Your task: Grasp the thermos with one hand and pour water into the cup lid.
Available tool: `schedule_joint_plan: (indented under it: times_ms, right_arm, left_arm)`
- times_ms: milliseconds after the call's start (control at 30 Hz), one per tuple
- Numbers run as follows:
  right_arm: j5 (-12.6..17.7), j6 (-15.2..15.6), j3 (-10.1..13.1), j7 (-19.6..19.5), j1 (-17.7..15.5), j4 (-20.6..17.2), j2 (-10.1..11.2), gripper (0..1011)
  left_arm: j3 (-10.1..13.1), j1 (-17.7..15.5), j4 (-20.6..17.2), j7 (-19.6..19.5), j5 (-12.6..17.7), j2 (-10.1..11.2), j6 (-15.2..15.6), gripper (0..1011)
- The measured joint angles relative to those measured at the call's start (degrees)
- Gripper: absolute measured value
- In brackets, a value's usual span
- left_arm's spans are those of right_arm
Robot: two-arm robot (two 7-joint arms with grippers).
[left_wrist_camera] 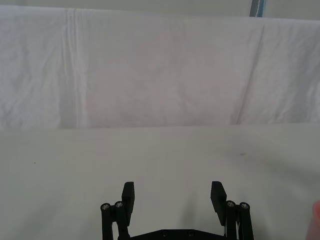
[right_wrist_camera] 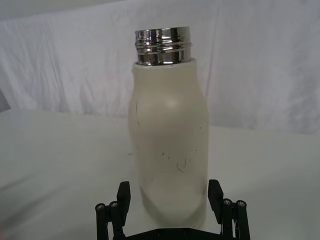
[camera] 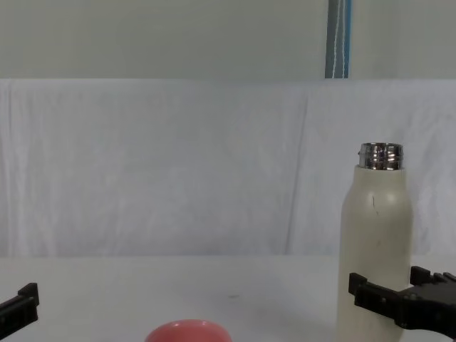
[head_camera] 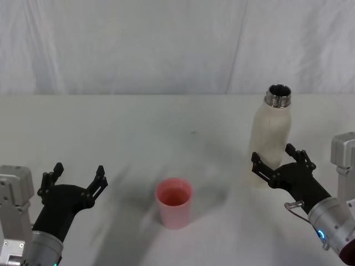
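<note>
On the white table (head_camera: 111, 127), the thermos (head_camera: 270, 141) stands upright and uncapped toward the right edge, not yet lifted or tilted. The right gripper (head_camera: 278, 163) has its fingers spread wide around its lower body, apparently not yet clamped. The left gripper (head_camera: 75, 178) hovers open and empty near the front left corner, while the cup lid (head_camera: 174, 202) waits upright near the front edge's middle, so grasping and pouring remain.

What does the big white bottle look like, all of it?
The thermos is a tall, cream-white, matte bottle with rounded shoulders and a shiny, ridged steel neck, open with no lid. Small dark scratches mark its side. It stands upright on the white table, on the robot's right. The right tool is open around its lower body, fingers on either side.
</note>
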Motion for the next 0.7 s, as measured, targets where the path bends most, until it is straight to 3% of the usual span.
schedule_joint_plan:
  times_ms: [700]
  right_arm:
    - [0.29, -0.91, -0.3, 0.0, 3.07, 3.51, -0.92, 1001]
  left_arm:
    - [0.0, 0.0, 0.0, 0.0, 0.0, 0.0, 0.0, 1001]
